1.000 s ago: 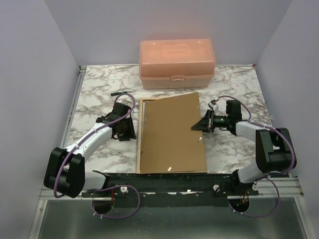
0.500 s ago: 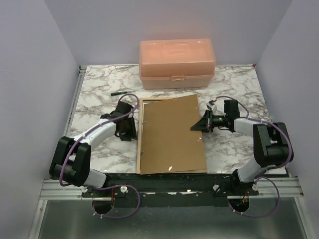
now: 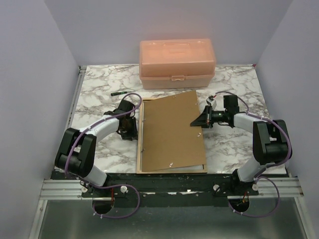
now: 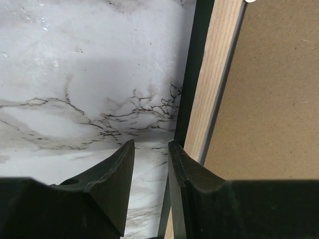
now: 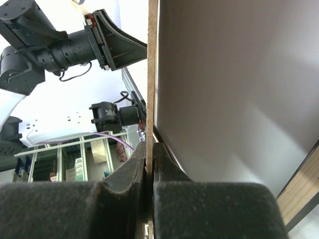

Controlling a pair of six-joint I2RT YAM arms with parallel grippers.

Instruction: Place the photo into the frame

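One edge each | right fingers (image 3: 197,122) clamp backing panel (image 3: 172,134) at right of frame (image 3: 140,142) | left fingers (image 3: 132,130) half-open, empty, at its left edge

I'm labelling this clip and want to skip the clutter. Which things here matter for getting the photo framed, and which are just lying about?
Job: frame; backing panel, pinched by the right fingers; white sheet inside the frame, probably the photo.
Lying about: orange box; pen.
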